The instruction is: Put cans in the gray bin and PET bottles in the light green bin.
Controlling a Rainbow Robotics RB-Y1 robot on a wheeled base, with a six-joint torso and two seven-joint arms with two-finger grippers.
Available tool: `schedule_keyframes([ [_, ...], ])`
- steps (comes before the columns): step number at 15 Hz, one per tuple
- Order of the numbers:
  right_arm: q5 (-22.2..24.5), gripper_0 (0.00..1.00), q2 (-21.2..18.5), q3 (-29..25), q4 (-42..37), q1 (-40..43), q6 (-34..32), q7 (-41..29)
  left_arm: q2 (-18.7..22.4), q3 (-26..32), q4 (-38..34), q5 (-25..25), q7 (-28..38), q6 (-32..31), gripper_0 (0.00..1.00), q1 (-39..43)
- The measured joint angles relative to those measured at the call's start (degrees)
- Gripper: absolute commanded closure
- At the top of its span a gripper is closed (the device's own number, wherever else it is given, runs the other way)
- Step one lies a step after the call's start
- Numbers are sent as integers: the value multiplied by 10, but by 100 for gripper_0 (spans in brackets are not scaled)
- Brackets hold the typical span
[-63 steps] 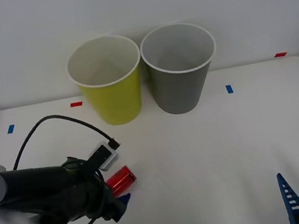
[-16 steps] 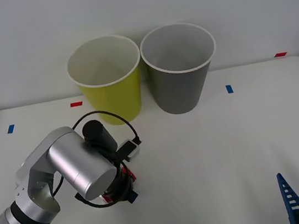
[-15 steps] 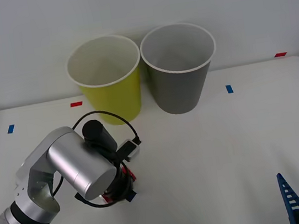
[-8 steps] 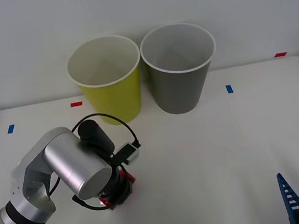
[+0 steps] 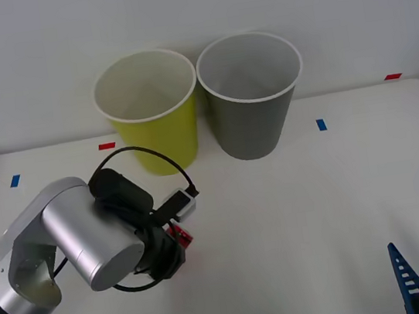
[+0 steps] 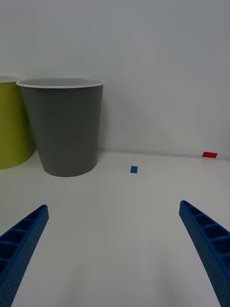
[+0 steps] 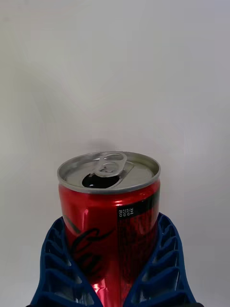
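A small red can (image 7: 109, 220) with an opened silver top sits between the blue fingers (image 7: 57, 259) of my left gripper (image 7: 109, 268), which is shut on it. In the front view only a red sliver of the can (image 5: 180, 235) shows under the left arm's silver wrist, over the table in front of the light green bin (image 5: 150, 112). The gray bin (image 5: 250, 92) stands just right of the green one, also in the right wrist view (image 6: 64, 127). My right gripper (image 6: 115, 249) hangs open at the near right, with nothing between its fingers.
Both bins stand upright at the back of the white table (image 5: 310, 205), against the wall. Small blue and red tape marks (image 5: 321, 124) dot the table. Open tabletop lies between the left arm and the bins.
The left arm turned down over the lying can and closed on it. In the last half second the wrist has shifted back and left, with the can in its fingers.
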Motion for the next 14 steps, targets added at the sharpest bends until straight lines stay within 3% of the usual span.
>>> schedule_keyframes([
  [4,0,5,0,0,0,0,0,0,-8,82,-69,6,-82,-48,100,61],
  [6,0,5,0,0,0,0,0,0,-17,115,-101,15,-87,-58,100,83],
  [11,0,5,0,0,0,0,0,0,-40,231,-209,120,-91,-76,100,132],
  [14,0,5,0,0,0,0,0,0,-47,282,-232,169,-84,-79,100,136],
])
